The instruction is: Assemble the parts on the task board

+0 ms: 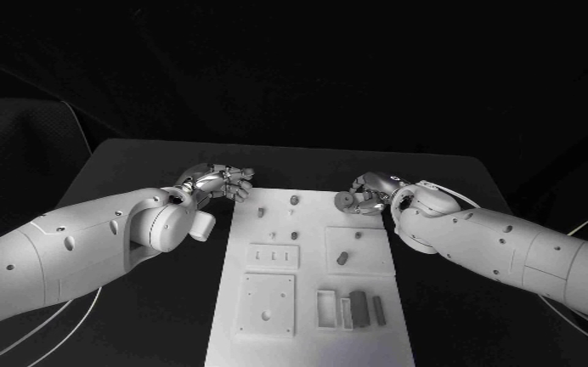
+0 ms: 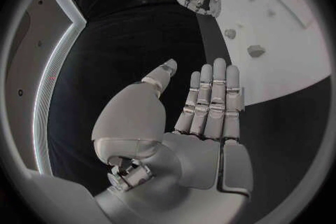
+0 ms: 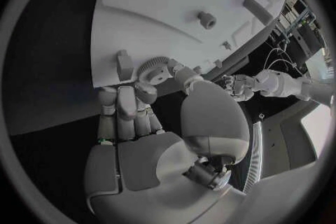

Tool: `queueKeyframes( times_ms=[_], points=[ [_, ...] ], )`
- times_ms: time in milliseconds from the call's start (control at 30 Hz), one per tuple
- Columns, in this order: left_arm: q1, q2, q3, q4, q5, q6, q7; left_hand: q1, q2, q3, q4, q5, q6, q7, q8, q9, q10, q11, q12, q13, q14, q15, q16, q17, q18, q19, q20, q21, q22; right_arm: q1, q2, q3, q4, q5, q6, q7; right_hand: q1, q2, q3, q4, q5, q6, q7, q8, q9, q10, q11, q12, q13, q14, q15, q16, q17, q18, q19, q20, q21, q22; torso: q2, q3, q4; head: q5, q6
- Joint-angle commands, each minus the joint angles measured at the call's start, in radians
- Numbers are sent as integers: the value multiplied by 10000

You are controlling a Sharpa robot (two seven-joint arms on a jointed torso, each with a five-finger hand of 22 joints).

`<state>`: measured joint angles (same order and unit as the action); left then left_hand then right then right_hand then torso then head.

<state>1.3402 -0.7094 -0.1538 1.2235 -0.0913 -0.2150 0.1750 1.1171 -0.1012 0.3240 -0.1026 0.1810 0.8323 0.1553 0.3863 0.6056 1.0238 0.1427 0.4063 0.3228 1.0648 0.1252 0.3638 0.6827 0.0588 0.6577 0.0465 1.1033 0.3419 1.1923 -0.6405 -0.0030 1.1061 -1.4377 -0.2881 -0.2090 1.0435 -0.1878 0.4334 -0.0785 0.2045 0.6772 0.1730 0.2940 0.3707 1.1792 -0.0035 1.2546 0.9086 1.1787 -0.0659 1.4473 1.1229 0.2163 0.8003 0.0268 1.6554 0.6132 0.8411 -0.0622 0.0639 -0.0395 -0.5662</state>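
The white task board (image 1: 307,333) lies in the middle of the black table. My right hand (image 1: 370,192) hovers at the board's far right corner and pinches a small toothed gear (image 1: 348,203) between thumb and fingers; the right wrist view shows the gear (image 3: 153,71) at the fingertips, over the board's edge (image 3: 175,0). My left hand (image 1: 218,184) is beside the far left corner of the board, off it. In the left wrist view its fingers (image 2: 209,102) are stretched out straight and hold nothing. Small pegs (image 1: 294,200) stand on the far part of the board.
A short peg (image 3: 206,19) stands on the board close to the held gear. Nearer me the board carries a slotted block (image 1: 272,256), a square plate (image 1: 268,303), a dark part (image 1: 343,257) and a tray of bars (image 1: 349,309). Black table lies on both sides.
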Motion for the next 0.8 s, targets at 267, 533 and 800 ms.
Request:
queueKeyframes(
  times_ms=[267, 533, 800],
  points=[
    [6, 47, 4, -42, -96, 221, -54, -76, -4, -49, 28, 28, -82, 10, -59, -13, -83, 9, -76, -19, -3, 35, -63, -1, 206, -12, 38, -45, -10, -19, -12, 24, 33, 714, 518, 34, -97, -8, 4, 66, -6, -38, -9, 11, 11, -69, -10, -7, 3, -57, -11, 14, -13, 104, -61, -3, 930, -12, 20, -7, -6, 27, -8],
    [4, 62, 2, -62, -102, 222, -73, -74, -4, -50, 28, 28, -86, 10, -63, -14, -90, 10, -83, -21, -3, 35, -65, 0, 206, -13, 38, -47, -11, -13, 22, 46, -27, 779, 542, 13, -397, 160, 26, 270, -4, 702, -41, 414, 184, -19, -27, 106, 41, -26, -10, 115, 2, 107, -29, -6, 983, 13, 14, -7, 0, 9, -39],
    [3, 68, 1, -68, -103, 224, -82, -72, -4, -50, 26, 29, -91, 11, -68, -16, -98, 11, -91, -22, -2, 35, -68, 0, 207, -13, 38, -48, -11, 9, 138, 69, -111, 785, 469, -60, -560, 120, -9, 342, -13, 744, -35, 423, 189, -26, -28, 131, 47, -33, -8, 144, 0, 105, -30, -5, 994, 20, 16, 2, 5, 9, -31]
  ],
)
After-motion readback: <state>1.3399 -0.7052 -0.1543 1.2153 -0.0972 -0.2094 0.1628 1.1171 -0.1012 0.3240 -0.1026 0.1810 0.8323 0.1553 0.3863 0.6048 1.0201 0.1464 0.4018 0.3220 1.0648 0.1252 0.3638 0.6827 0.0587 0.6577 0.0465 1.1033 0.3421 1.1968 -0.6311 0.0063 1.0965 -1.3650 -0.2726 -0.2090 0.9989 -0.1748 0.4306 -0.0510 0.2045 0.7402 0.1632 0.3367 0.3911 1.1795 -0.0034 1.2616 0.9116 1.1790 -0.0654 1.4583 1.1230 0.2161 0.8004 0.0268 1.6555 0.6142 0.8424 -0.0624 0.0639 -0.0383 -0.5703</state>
